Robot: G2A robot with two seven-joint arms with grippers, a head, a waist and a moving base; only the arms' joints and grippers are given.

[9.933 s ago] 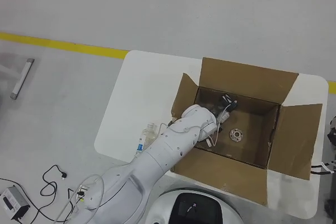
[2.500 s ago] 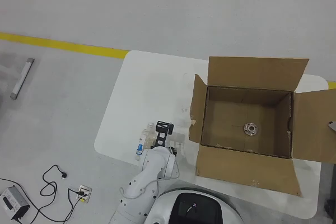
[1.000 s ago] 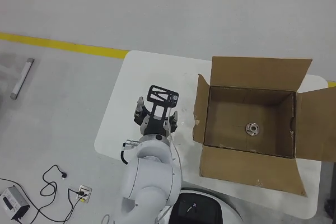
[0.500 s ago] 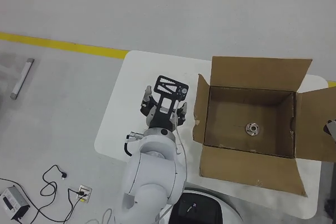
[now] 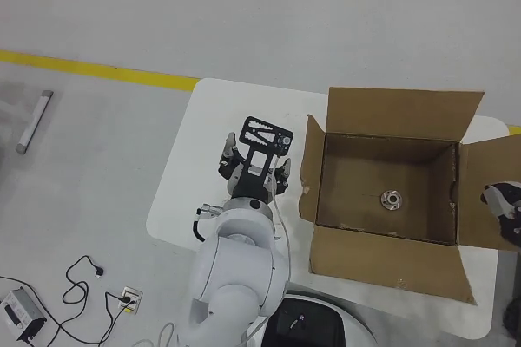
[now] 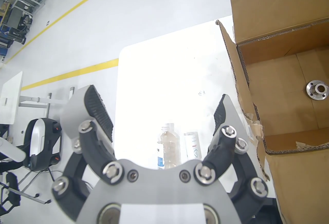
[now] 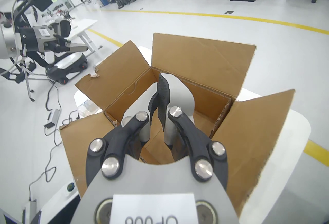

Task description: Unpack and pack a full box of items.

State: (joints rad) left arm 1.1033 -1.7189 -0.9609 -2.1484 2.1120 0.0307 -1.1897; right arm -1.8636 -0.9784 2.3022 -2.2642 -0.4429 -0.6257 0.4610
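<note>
Right end effector [image 7: 162,92] nearer box [image 5: 391,111], two bottles [image 6: 167,144]

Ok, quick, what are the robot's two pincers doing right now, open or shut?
Left pincer: open, holding nothing.
Right pincer: shut, holding nothing.

A white, round-cornered bench [image 5: 213,130] is set on a pale grey floor [image 5: 87,191], which is crossed by a yellow painted line [image 5: 87,69]. A grey metal bar [image 5: 33,121] is laid on the floor well left of the bench. A thin black cable [image 5: 78,282] is looped between a small grey power adapter [image 5: 22,314] and a white floor socket [image 5: 128,299].
</note>
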